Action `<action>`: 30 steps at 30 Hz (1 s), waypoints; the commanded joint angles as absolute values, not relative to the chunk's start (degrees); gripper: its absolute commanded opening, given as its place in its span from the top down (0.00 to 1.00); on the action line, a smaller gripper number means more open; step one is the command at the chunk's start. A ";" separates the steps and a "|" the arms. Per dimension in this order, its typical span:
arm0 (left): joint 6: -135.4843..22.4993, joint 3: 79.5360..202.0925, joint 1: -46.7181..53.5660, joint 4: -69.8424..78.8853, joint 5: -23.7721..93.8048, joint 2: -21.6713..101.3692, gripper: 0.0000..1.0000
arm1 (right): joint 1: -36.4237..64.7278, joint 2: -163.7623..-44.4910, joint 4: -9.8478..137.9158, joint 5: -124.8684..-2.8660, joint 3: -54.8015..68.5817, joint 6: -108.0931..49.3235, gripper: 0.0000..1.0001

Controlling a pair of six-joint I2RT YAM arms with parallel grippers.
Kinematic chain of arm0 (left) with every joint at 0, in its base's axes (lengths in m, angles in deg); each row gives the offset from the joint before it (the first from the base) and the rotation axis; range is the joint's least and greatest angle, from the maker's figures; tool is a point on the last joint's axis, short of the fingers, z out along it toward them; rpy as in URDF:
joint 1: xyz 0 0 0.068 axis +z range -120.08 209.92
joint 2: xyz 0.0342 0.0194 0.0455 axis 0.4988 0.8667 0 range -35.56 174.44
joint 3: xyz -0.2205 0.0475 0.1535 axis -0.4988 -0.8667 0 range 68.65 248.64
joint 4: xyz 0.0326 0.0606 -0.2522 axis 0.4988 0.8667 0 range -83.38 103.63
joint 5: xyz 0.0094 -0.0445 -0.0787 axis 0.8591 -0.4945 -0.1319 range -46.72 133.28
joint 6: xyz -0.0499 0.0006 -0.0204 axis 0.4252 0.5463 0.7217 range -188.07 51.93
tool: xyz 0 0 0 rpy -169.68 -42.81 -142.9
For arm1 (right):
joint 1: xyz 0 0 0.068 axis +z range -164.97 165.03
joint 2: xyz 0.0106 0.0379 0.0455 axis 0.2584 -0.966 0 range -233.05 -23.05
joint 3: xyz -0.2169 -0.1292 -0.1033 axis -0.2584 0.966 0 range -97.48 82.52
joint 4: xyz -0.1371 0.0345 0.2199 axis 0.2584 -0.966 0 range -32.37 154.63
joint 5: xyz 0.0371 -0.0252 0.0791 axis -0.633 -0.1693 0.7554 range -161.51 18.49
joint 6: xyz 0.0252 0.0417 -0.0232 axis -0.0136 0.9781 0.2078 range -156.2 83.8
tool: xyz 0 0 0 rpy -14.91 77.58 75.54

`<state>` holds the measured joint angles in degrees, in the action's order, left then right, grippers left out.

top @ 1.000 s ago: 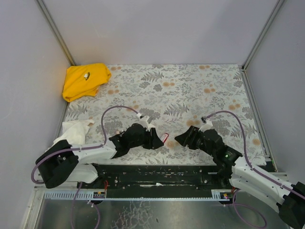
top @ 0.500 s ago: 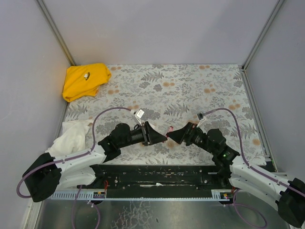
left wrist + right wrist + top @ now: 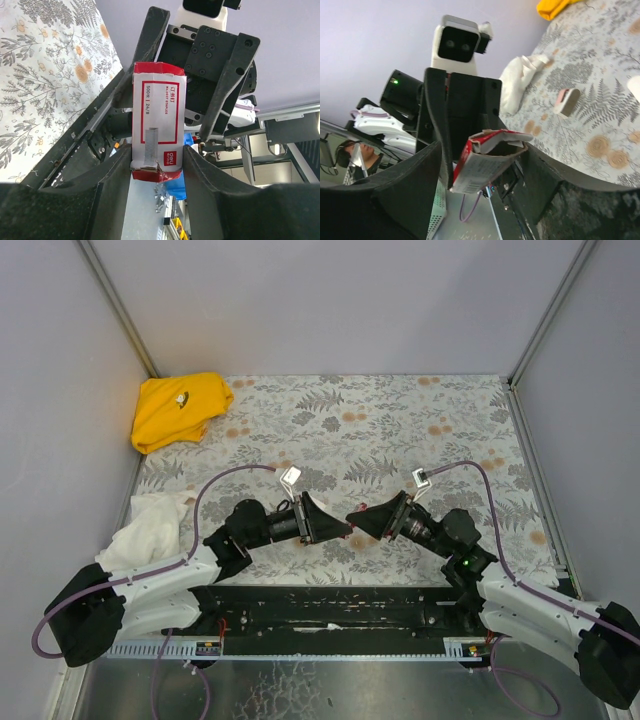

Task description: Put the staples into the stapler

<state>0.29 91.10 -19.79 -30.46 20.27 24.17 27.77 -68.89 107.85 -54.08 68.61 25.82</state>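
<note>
Between the fingers of the left gripper [image 3: 156, 162] the staple box [image 3: 159, 110] sits clamped; the right gripper [image 3: 487, 170], jaws apart, straddles its far end; beyond lies the stapler [image 3: 567, 101].

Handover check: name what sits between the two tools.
The red-and-white staple box, held by the left tool, its far end reaching into the right tool; clearest in the left wrist view.

Glossy printed cardboard box [image 3: 157, 120]; smooth pink plastic stapler [image 3: 567, 101].
</note>
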 commanded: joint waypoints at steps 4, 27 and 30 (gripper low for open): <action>3.06 90.16 -19.38 -37.52 18.25 23.94 0.57 | 27.83 -69.27 119.19 -51.98 67.65 27.73 0.37; -9.01 92.10 -14.23 -16.25 24.68 16.85 0.02 | 27.83 -58.41 88.86 -61.23 62.85 14.03 0.52; -13.00 92.25 -9.52 -8.61 24.34 13.39 0.01 | 27.83 -56.82 75.99 -66.36 59.15 6.85 0.53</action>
